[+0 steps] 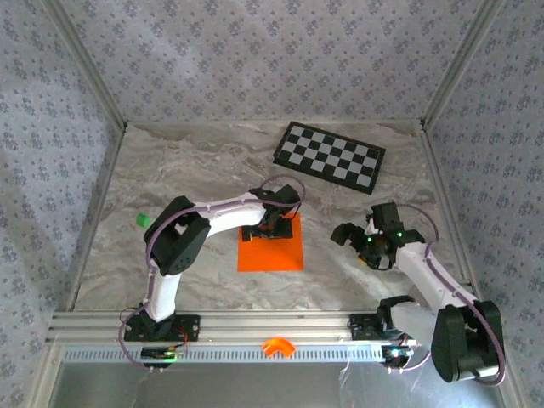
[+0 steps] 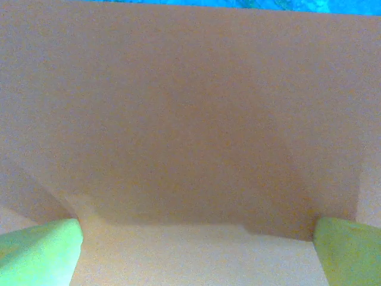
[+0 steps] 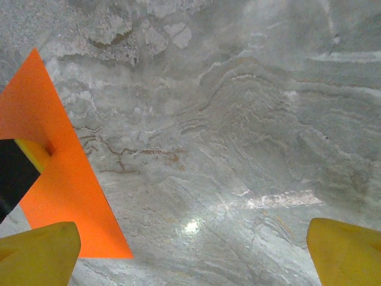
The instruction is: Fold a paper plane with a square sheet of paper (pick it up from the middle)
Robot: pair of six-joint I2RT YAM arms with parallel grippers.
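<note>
The square sheet of paper (image 1: pixel 272 253) lies flat on the marble table, bright orange, just left of centre. My left gripper (image 1: pixel 270 226) hangs low over its far half, pointing down and open. In the left wrist view the sheet (image 2: pixel 190 119) spans the frame, with the green-tinted fingertips (image 2: pixel 41 253) wide apart at the bottom corners and nothing between them. My right gripper (image 1: pixel 361 242) stands open over bare table to the right of the sheet. Its wrist view has the sheet (image 3: pixel 59 179) at the left and a yellow fingertip (image 3: pixel 348 250) at each bottom corner. No paper plane shape is seen.
A black-and-white checkerboard (image 1: pixel 330 154) lies at the back right. A tiny green piece (image 1: pixel 142 220) sits near the left wall. A small orange arch-shaped part (image 1: pixel 277 345) rests on the front rail. Patterned walls enclose the table (image 1: pixel 195 170).
</note>
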